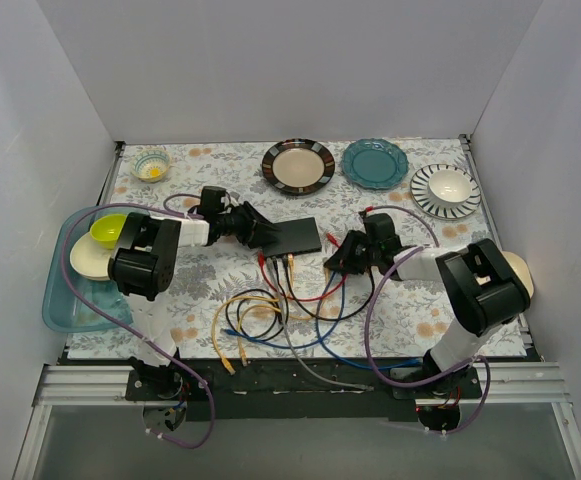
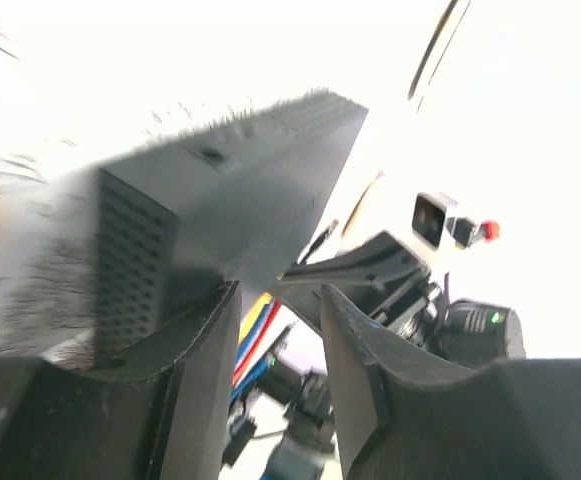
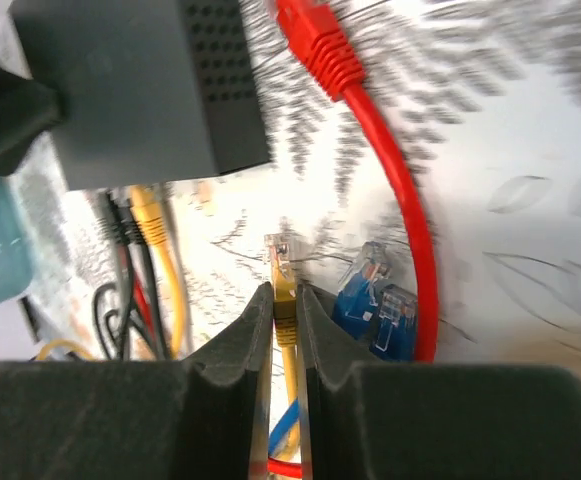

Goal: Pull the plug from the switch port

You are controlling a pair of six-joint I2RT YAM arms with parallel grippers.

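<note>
Start at the lower edge of the top view. The loose cables (image 1: 260, 318) lie coiled on the patterned table (image 1: 200, 285), with their slack free, so no lead drags on the switch.

Just above them, right of centre, locate the right gripper (image 3: 285, 295). Its jaws are closed hard on the yellow plug (image 3: 279, 258). They grip the boot behind the clear tip, which leaves the latch end visible. The tip hangs over bare cloth, apart from the switch (image 3: 135, 90), so treat this plug as out of its port. Two blue plugs (image 3: 375, 300) and a red plug (image 3: 308, 28) lie unplugged beside it.

The switch sits at the centre of the top view, with its socket edge facing the lower edge of the frame. Several leads run in under that edge.

The left gripper (image 2: 280, 290) meets the left end of the switch, its jaws narrowly parted astride that corner. Read this as a bracing hold that keeps the box from sliding during a pull. You cannot tell whether the pads press on the casing.

The plates (image 1: 297, 165) along the upper edge lie well apart from the work.
</note>
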